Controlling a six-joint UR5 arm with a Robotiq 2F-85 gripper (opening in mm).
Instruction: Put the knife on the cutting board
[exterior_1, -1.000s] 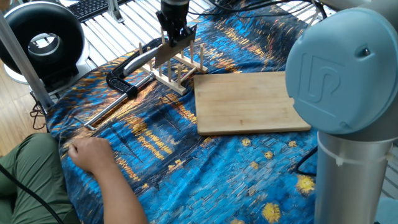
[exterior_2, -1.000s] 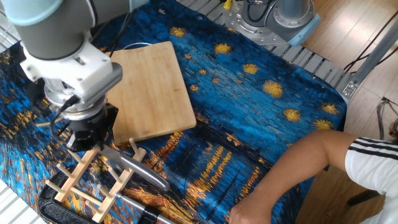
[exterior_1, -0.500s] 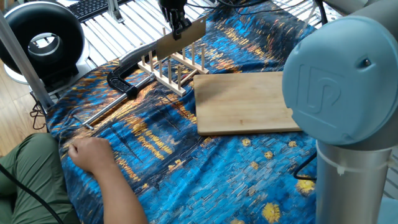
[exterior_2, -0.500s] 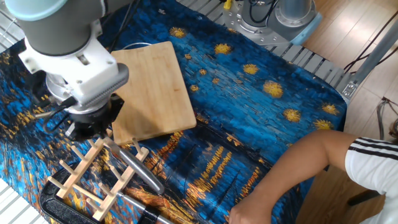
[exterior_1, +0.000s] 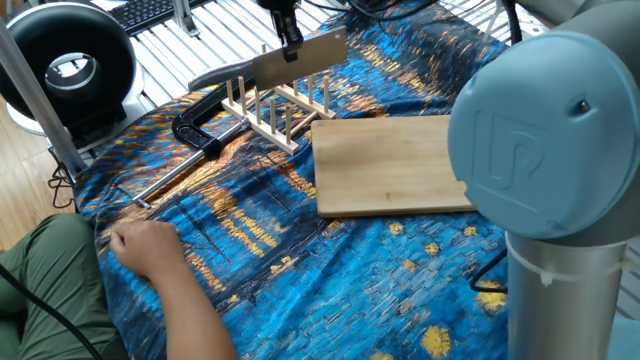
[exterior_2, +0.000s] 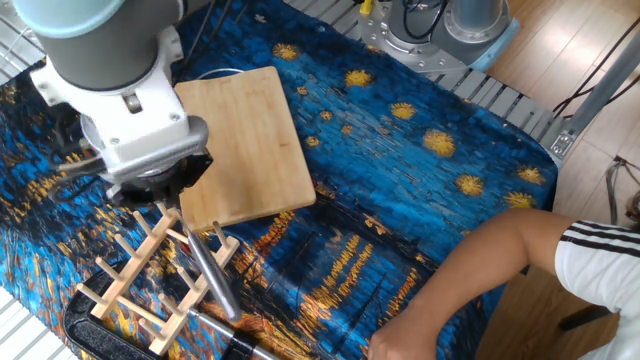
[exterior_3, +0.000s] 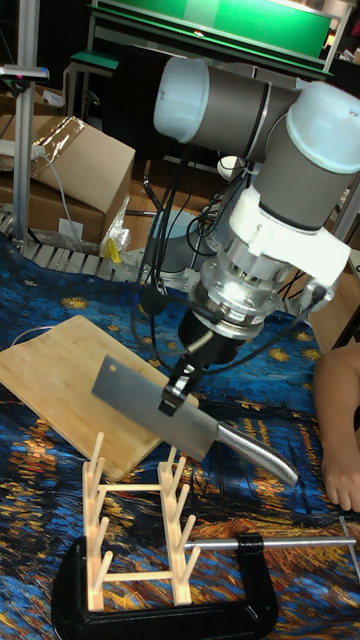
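Note:
The knife (exterior_3: 150, 408), a silver cleaver with a steel handle (exterior_3: 256, 451), hangs in the air above the wooden peg rack (exterior_3: 140, 522). My gripper (exterior_3: 178, 390) is shut on the top edge of its blade. In one fixed view the knife (exterior_1: 300, 56) sits tilted over the rack (exterior_1: 275, 108), left of the cutting board (exterior_1: 400, 165). The light bamboo cutting board (exterior_2: 250, 140) lies flat on the blue cloth with nothing on it. In the other fixed view the gripper (exterior_2: 160, 196) hides the blade, and only the handle (exterior_2: 211, 277) shows.
A black clamp (exterior_1: 198, 125) with a long metal bar lies beside the rack. A person's hand (exterior_1: 145, 245) rests on the cloth near the front left, and their arm (exterior_2: 480, 270) reaches in. The arm's large grey body (exterior_1: 545, 140) blocks the right of one fixed view.
The gripper has lifted the knife up out of the peg rack and carried it a little toward the cutting board. The person's hand has stayed put.

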